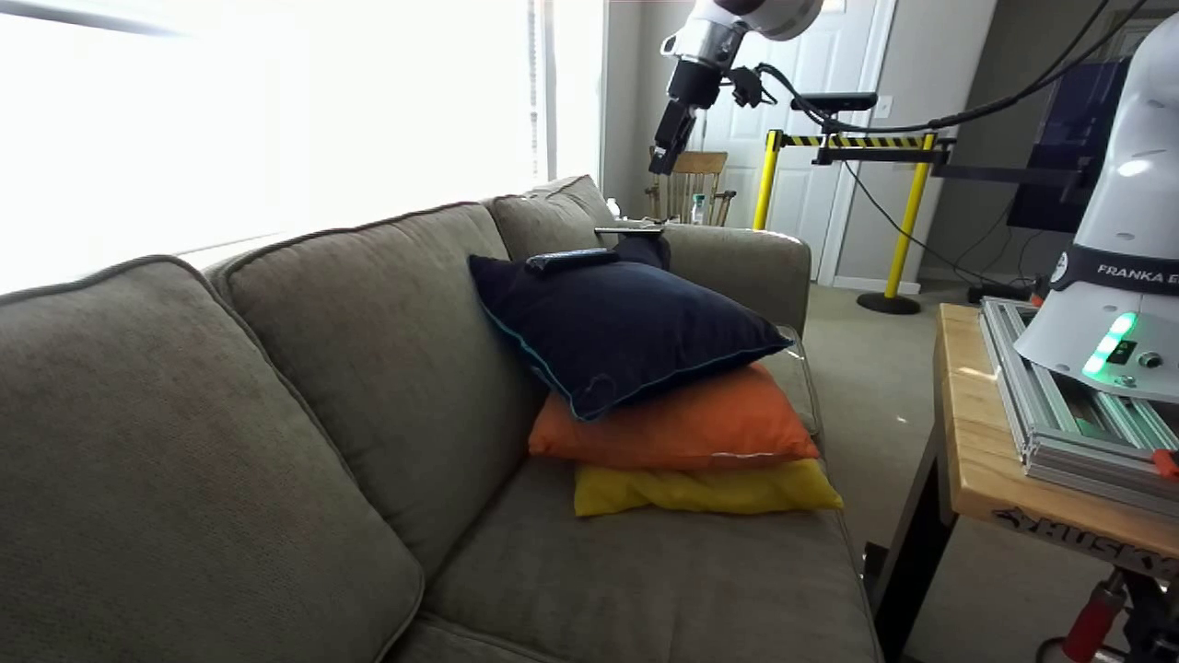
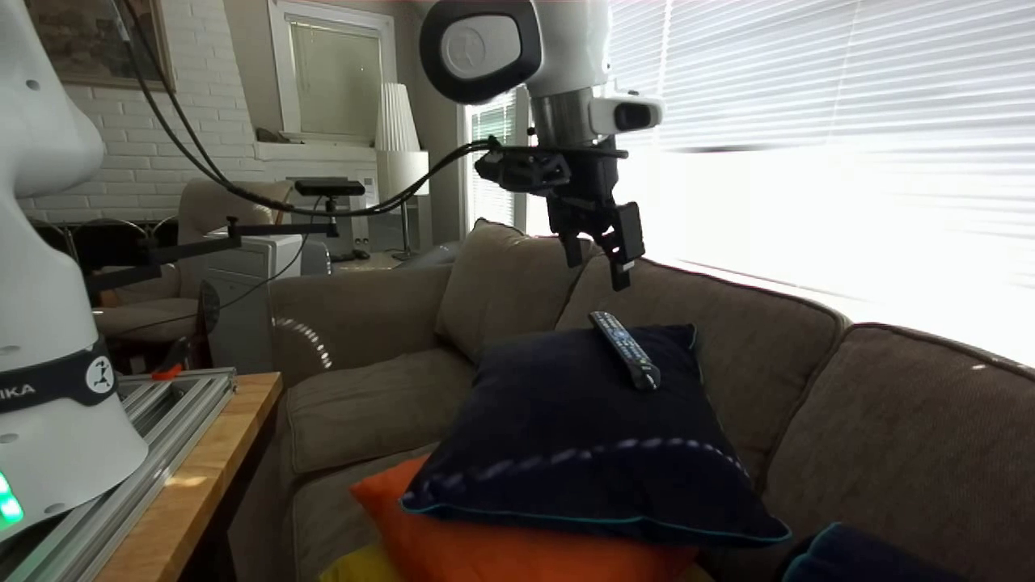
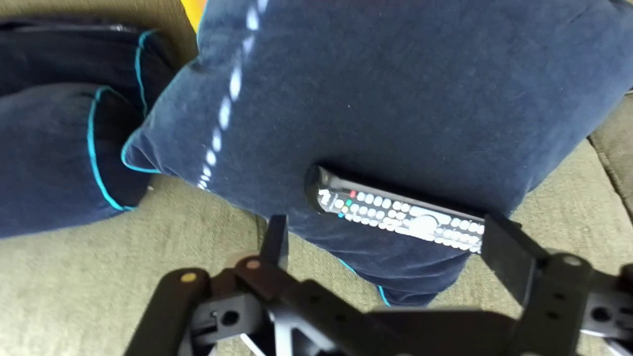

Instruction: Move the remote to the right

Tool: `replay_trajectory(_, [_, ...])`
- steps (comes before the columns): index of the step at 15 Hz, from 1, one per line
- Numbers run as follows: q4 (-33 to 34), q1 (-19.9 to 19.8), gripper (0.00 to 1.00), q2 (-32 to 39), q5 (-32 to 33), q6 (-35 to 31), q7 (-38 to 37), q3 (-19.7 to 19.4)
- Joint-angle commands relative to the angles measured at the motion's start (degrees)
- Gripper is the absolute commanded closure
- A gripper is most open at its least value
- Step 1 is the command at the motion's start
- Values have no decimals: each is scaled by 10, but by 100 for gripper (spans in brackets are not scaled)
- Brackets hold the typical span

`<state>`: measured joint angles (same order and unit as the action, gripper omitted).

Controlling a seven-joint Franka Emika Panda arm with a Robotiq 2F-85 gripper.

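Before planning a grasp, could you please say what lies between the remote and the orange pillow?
A navy pillow separates the remote from the orange pillow in both exterior views.

A grey-brown fabric sofa [image 1: 184,442] is acting as the support, filling the left and middle of the frame in an exterior view. Its piped back cushions [image 1: 368,313] are running from the lower left towards the upper middle, and a padded armrest [image 1: 737,267] is closing the far end, just above the middle, right of centre. On its seat cushion [image 1: 645,580], in the lower half and right of centre, a yellow throw pillow [image 1: 709,490] is lying flat, its top mostly covered. In the wrist view a turquoise-piped navy pillow [image 3: 49,163] is resting against the sofa's fabric at the left edge; a second piped navy layer is doubling it.
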<state>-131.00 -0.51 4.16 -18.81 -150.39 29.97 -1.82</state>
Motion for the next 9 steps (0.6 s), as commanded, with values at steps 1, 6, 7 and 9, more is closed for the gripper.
replay_trajectory(1, [73,-19,0,74,-67,-6,151,38])
replay_trajectory(6, [162,-57,0,171,-53,9,307,85])
replay_trajectory(7, [180,-60,0,190,-37,8,325,91])
replay_trajectory(9, [207,-71,0,219,-35,11,363,111])
